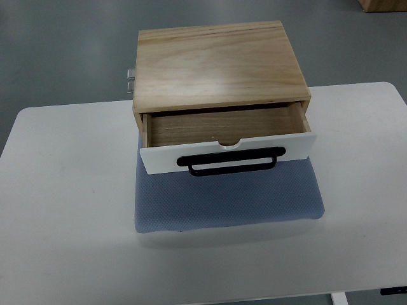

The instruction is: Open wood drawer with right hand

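Note:
A light wood drawer box [219,63] stands on a blue-grey mat [226,197] at the middle of the white table [63,222]. Its drawer [222,127] is pulled out toward me, showing a bare wooden inside. The drawer's white front panel [159,159] carries a black bar handle [232,160] that hangs slightly forward. Neither robot hand nor arm shows anywhere in the top view.
A small metal fitting [130,81] sticks out from the box's left rear side. Grey floor [63,51] lies beyond the table's far edge. A brown box corner [383,5] shows at the top right. A table leg [339,298] shows at the bottom edge.

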Tool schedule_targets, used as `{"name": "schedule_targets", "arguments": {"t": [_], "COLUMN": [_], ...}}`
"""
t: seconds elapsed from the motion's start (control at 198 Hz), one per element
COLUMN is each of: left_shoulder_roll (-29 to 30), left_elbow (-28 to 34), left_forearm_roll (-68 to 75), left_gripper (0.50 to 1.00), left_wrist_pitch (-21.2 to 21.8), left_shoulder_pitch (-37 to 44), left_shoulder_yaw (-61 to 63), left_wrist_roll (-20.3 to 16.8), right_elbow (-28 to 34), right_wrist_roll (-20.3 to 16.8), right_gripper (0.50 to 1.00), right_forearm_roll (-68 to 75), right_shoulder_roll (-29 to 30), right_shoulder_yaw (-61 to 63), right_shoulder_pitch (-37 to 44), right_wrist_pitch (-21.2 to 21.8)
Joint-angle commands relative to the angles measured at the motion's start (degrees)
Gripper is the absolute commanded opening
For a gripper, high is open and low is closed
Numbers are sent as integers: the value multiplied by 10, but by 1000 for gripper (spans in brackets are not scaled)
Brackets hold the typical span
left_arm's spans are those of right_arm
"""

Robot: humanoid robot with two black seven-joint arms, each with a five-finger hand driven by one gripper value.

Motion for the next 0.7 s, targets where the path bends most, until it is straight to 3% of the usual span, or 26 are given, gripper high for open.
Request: {"name": "schedule_targets", "arguments": {"t": [0.0,0.202,0.693], "left_shoulder_roll": [0,0,0], "left_elbow": [0,0,0], "left_forearm_roll": [0,0,0], "left_gripper": [1000,1000,1000], "left_wrist_pitch": [0,0,0], "left_shoulder_pitch": [0,0,0], "left_shoulder_yaw": [0,0,0], "left_wrist_roll": [0,0,0], "right_elbow": [-81,-168,-288], "right_wrist_roll": [4,9,105], "right_gripper": [944,944,944], "right_forearm_roll": [-1,-1,-2], "right_shoulder_roll": [37,86,158], "right_shoulder_yaw": [58,131,150], "right_shoulder_pitch": [-32,-72,-133], "right_wrist_pitch": [-1,3,-4]}}
